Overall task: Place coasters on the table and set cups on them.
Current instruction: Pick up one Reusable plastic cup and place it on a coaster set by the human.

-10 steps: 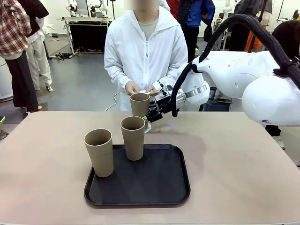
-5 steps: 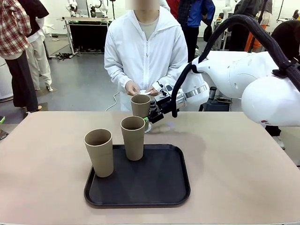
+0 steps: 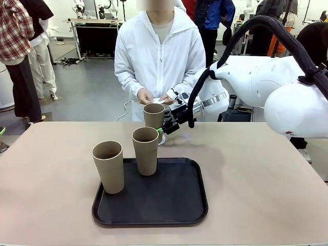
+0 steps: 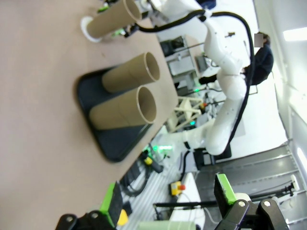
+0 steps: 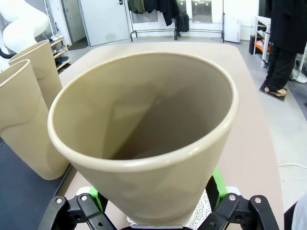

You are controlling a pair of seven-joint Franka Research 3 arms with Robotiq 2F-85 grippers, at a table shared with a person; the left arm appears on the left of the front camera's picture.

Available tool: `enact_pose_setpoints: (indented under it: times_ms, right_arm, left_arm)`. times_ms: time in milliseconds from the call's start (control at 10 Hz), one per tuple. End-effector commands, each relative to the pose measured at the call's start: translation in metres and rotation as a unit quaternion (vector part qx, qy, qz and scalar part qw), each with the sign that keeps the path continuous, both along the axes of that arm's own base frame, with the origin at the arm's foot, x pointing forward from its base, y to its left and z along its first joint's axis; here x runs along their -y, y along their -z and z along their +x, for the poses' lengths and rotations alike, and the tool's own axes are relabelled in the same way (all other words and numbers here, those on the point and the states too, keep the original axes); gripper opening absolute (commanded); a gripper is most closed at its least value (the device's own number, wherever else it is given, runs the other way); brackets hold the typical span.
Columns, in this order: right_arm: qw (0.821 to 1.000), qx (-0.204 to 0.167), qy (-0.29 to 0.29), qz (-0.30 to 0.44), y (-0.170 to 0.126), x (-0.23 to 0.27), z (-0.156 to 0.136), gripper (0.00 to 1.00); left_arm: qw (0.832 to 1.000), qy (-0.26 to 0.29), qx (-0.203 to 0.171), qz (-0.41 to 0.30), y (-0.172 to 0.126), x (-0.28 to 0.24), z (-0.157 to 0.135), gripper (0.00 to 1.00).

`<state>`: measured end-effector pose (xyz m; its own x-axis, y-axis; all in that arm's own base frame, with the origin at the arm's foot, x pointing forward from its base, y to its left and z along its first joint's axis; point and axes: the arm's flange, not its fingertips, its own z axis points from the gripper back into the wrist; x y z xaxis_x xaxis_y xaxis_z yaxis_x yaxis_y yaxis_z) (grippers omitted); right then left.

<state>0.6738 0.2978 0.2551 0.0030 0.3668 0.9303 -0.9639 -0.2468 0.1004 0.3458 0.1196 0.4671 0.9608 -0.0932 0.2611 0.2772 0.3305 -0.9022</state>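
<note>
One cup (image 3: 153, 115) stands upright just above the centre of the front frame, over a coaster (image 4: 85, 28) on the table (image 3: 256, 174). The right gripper (image 3: 162, 129) is open around its lower wall, and whether its base touches the coaster cannot be told. A second cup (image 3: 145, 150) and a third cup (image 3: 108, 166) stand below and left of it on the black tray (image 3: 169, 205), while the left gripper (image 4: 168, 199), at the bottom of its wrist frame, is spread wide and holds nothing.

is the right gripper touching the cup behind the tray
Not touching. In the right wrist view the right gripper has its green pads spread open on both sides of the cup.
</note>
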Motion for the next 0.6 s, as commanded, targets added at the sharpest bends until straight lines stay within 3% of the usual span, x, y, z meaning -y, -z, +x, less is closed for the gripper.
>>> enact_pose_setpoints:
  times_ms: [0,500]
  right_arm:
    - [1.0,-0.017,-0.01,-0.024,-0.0042,0.0007,0.0065,1.0]
    - [0.997,-0.018,0.0,-0.07,-0.0096,0.0055,0.0015,1.0]
  left_arm:
    - [1.0,-0.001,0.003,-0.004,-0.0015,-0.0009,-0.0008,1.0]
    - [1.0,-0.001,0.003,-0.004,-0.0015,-0.0009,-0.0008,1.0]
